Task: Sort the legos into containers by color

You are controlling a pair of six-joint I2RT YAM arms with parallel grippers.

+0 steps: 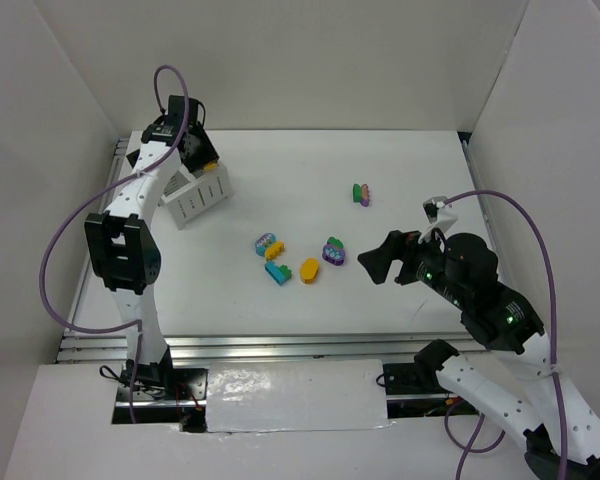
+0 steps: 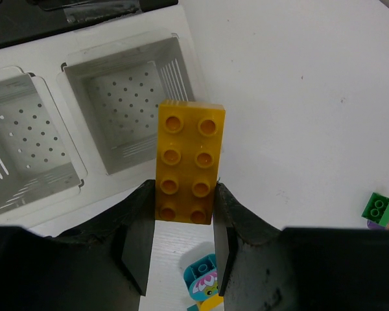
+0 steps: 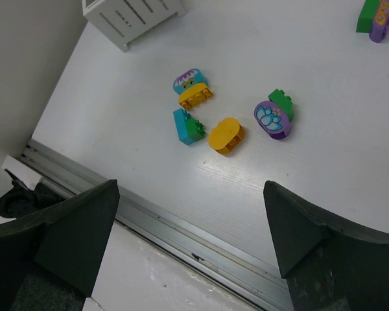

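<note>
My left gripper (image 2: 183,220) is shut on an orange-yellow eight-stud brick (image 2: 188,159) and holds it above the near rim of the white two-compartment container (image 2: 57,103), over its right compartment. In the top view this gripper (image 1: 195,150) hangs over the white container (image 1: 202,200) at the back left. My right gripper (image 3: 191,227) (image 1: 375,262) is open and empty, above the table, right of the loose legos. The loose legos are a teal flower brick (image 3: 188,81), an orange brick (image 3: 196,96), a teal-and-green piece (image 3: 188,126), a yellow oval (image 3: 225,135) and a purple flower piece (image 3: 272,116).
A green-and-purple pair (image 1: 361,194) lies apart at the back right and shows in the right wrist view (image 3: 375,14). A black container (image 2: 84,13) adjoins the white one. White walls close the left, back and right. A metal rail (image 3: 181,227) runs along the near edge.
</note>
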